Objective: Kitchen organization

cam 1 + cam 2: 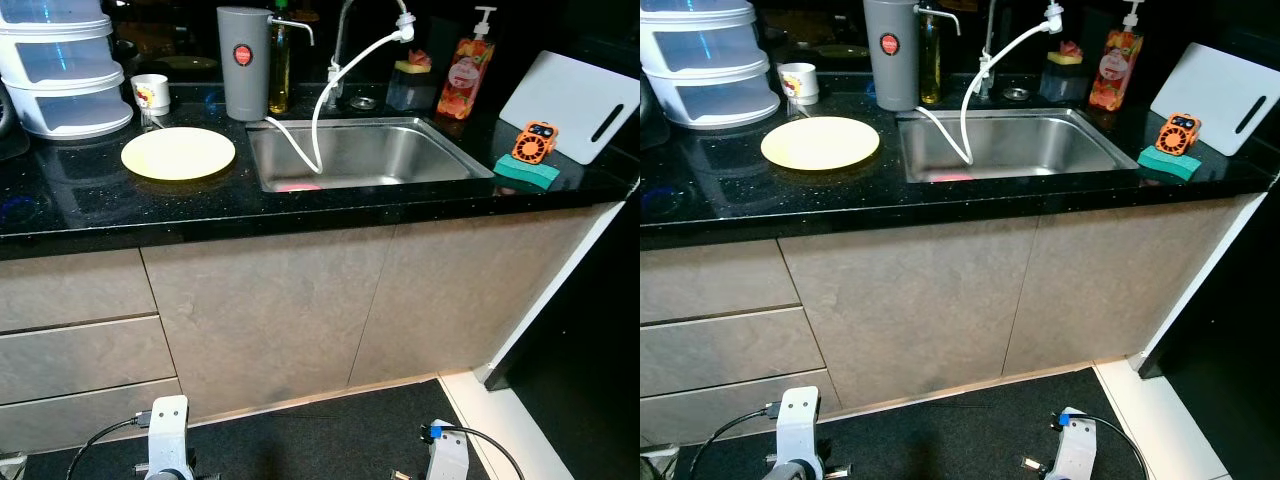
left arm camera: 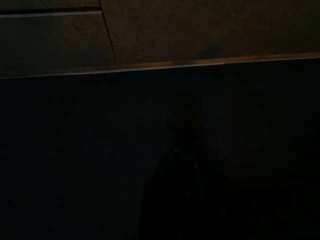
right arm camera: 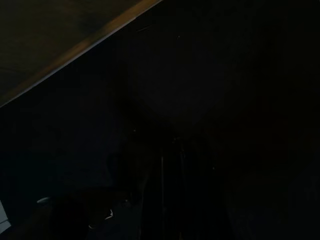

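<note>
Both my wrist views are nearly black, so I cannot tell my jaws' state; the plate (image 1: 178,153) sits upper left on the worktop (image 1: 300,215), near its front edge.

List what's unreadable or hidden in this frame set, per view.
- Left gripper: left wrist view nearly black; finger state unreadable.
- Right gripper: right wrist view equally dark.
- Both arms: cut off by the bottom edge in the eye views.
- Pink item in the sink: front wall hides most of it; identity unclear.
- Stacked containers: top and left side cropped by the frame.
- Soap bottle label: too small to read.
</note>
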Controlling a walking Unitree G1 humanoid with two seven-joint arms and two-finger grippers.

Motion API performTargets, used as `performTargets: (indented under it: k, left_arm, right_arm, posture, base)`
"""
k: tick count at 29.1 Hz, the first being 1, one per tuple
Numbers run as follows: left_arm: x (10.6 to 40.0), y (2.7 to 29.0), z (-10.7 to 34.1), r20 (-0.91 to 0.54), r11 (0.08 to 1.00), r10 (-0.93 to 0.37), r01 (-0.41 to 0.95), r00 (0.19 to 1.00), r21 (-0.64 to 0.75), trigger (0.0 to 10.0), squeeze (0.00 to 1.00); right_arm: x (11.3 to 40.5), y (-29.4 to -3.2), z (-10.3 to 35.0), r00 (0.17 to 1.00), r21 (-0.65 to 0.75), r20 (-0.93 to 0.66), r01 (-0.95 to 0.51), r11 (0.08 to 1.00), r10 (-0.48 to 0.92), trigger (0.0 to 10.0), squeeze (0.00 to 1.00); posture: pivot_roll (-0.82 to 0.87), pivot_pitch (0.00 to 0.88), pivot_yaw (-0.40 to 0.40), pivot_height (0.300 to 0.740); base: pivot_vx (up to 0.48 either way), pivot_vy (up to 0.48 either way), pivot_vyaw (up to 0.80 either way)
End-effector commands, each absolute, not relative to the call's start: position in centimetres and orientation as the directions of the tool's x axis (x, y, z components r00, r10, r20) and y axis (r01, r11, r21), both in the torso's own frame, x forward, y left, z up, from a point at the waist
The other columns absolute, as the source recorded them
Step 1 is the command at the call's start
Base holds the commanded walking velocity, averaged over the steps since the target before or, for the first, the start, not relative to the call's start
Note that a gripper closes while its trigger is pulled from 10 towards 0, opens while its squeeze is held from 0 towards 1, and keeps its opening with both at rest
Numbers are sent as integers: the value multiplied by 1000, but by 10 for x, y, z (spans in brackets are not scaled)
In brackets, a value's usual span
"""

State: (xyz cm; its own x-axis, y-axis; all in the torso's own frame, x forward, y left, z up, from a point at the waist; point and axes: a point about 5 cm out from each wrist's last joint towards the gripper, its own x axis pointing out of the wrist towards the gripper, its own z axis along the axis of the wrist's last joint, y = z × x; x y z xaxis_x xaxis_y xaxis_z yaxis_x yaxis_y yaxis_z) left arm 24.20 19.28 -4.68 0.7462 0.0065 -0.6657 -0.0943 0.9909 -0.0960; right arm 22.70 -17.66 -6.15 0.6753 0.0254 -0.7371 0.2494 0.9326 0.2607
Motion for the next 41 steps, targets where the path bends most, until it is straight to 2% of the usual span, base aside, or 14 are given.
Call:
performTargets:
  k: [1, 7, 17, 18, 21, 22, 24, 25, 34, 41]
  left_arm:
    - [231, 187, -56, -701, 988, -2, -107, 713, -112, 0, 0]
    - [230, 179, -58, -712, 985, -56, -79, 700, -155, 0, 0]
    - [231, 183, -57, -704, 989, 21, -119, 709, -91, 0, 0]
    - [230, 183, -57, -711, 991, 18, -107, 703, -81, 10000, 0]
    - [230, 185, -57, -716, 998, 16, -57, 697, -33, 10000, 20]
    - [229, 185, -58, -722, 1000, 17, -27, 691, -2, 10000, 875]
    - [229, 186, -58, -726, 999, 15, 11, 688, 32, 10000, 875]
    - [229, 186, -58, -725, 1000, 11, 13, 688, 28, 10000, 1000]
    - [230, 186, -57, -718, 1000, 23, -23, 696, 10, 10000, 1000]
    - [231, 186, -57, -739, 1000, 28, -16, 673, 24, 10000, 1000]
  right_arm:
    - [223, -177, -64, 671, 270, -742, 276, 922, 17, 0, 0]
    - [229, -176, -59, 698, 295, -716, 275, 915, 21, 0, 0]
    - [229, -180, -60, 693, 252, -721, 271, 929, -7, 0, 0]
    - [228, -182, -60, 682, 212, -731, 239, 948, -8, 10000, 0]
    - [226, -186, -61, 660, 170, -751, 195, 966, -1, 10000, 0]
    - [226, -190, -61, 653, 167, -758, 202, 965, -6, 10000, 827]
    - [226, -194, -61, 649, 168, -761, 221, 961, -16, 10000, 827]
    - [226, -200, -59, 651, 180, -759, 234, 955, -16, 10000, 1000]
    - [229, -217, -54, 661, 189, -751, 236, 953, -15, 10000, 1000]
    - [226, -193, -61, 644, 186, -765, 208, 960, 8, 10000, 1000]
  posture:
    - [46, 36, -31, 740]
    - [44, 30, -32, 740]
    - [41, 25, -35, 740]
    - [38, 28, -37, 740]
    - [38, 28, -37, 740]
    - [38, 29, -38, 740]
    - [38, 29, -38, 740]
    - [38, 29, -38, 740]
    - [37, 31, -37, 740]
    - [37, 37, -38, 740]
  base:
    - [0, 0, 0]
    - [0, 0, 0]
    - [0, 0, 0]
    - [0, 0, 0]
    - [0, 0, 0]
    - [0, 0, 0]
    - [0, 0, 0]
    - [0, 0, 0]
    - [0, 0, 0]
    - [0, 0, 0]
